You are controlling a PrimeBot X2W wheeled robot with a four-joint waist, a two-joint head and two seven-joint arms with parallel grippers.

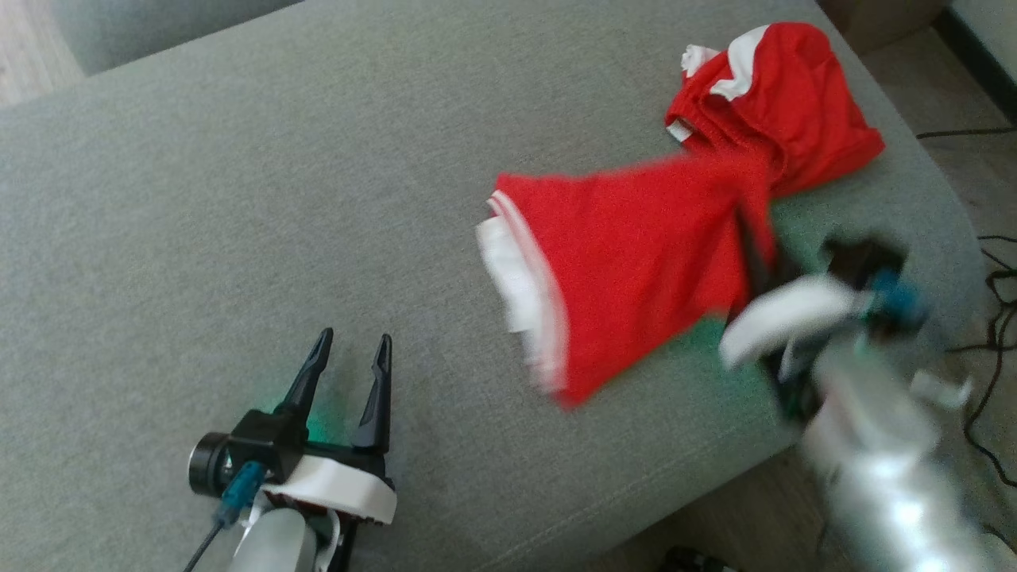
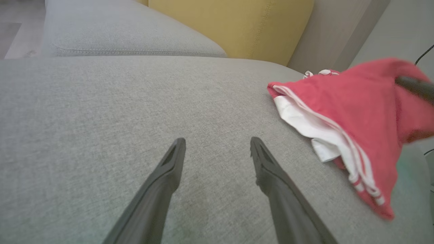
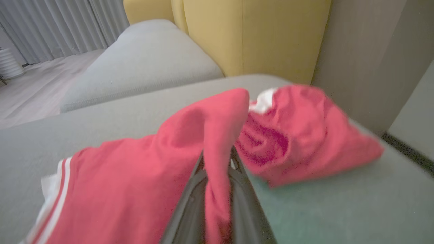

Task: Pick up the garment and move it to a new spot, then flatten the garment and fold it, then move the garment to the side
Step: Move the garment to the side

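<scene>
Garment [image 1: 636, 262], red with white trim, is being carried by the right tool over the grey seat [image 1: 238, 159]. The right tool [image 1: 751, 218] is closed on a fold of red fabric. In the right wrist view the fold [image 3: 217, 128] stands pinched between the two fingers and rises past their tips, with the tool [image 3: 218, 156] under it. To the left of this tool the garment [image 3: 135, 189] spreads flat to a hem with white stripes. Beyond and to the right of the tool, another red and white garment sits in a crumpled heap on the seat [image 3: 339, 203]. The right arm is blurred in the head view. The left tool [image 1: 354, 338] is open, with its fingers spread and nothing between them. It hangs just above bare seat, and contact cannot be told. In the left wrist view the garment [image 2: 356, 112] is ahead and to the right of the left tool [image 2: 217, 140], well apart from it, with the white hem nearest. A yellow backrest [image 2: 237, 27] stands beyond the seat [image 2: 101, 118]. Cables [image 1: 993, 318] lie on the floor [image 1: 937, 87] past the right tool.
</scene>
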